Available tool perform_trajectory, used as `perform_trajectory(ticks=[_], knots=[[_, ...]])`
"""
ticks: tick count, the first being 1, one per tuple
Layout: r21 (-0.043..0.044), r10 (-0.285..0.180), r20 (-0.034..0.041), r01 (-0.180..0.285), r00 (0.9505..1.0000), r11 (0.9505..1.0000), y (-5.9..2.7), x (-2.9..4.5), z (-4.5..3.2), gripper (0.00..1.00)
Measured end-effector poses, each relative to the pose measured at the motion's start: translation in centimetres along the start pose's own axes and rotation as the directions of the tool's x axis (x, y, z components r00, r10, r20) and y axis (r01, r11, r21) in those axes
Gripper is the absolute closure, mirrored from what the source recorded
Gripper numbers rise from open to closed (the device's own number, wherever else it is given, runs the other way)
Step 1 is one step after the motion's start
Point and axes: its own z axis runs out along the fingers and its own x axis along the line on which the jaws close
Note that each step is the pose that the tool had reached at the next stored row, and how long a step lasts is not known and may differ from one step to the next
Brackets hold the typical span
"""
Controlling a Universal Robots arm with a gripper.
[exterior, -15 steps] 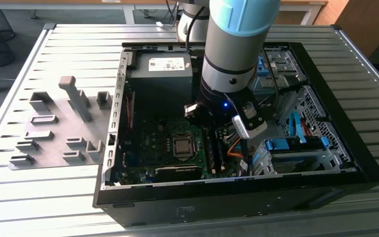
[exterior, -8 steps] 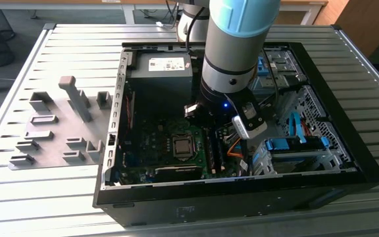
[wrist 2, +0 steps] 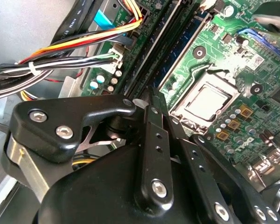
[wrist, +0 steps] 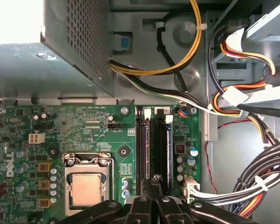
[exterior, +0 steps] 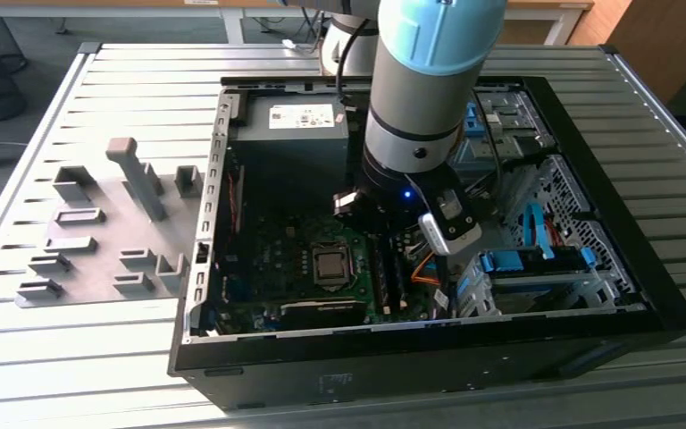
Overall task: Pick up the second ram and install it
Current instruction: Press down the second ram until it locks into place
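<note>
- A slatted metal surface (exterior: 104,357) carries an open black computer case (exterior: 629,322) and, toward the exterior view's left, a grey fixture block (exterior: 93,241) with upright slots.
- The arm (exterior: 421,98), grey with a pale blue sleeve, comes down steeply into the case over the green motherboard (exterior: 271,259).
- The motherboard's square processor socket (wrist: 86,186) sits beside a row of long dark memory slots (wrist: 142,154).
- A grey power supply (exterior: 289,130) fills the far end of the case; bundled cables (wrist: 266,182) run along the side nearest the slots.
- The pincer (wrist: 154,189) has its fingers pressed close together, tips right over the memory slots.
- The second ram (wrist: 168,154) appears as a thin dark stick edge-on in the slots, just beside the fingertips; the pincer is not gripping it.
</note>
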Motion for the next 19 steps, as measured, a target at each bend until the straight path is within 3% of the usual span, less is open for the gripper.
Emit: perform_trajectory(ticks=[11,14,19], knots=[[0.0019,0.000,-0.0017,0.000,1.0000,1.0000,-0.04,0.00,0.79,0.89],[-0.0031,0.000,-0.0003,0.000,1.0000,1.0000,0.04,-0.02,0.26,0.89],[-0.0001,0.000,-0.0012,0.000,1.0000,1.0000,0.07,0.00,-1.67,0.89]])
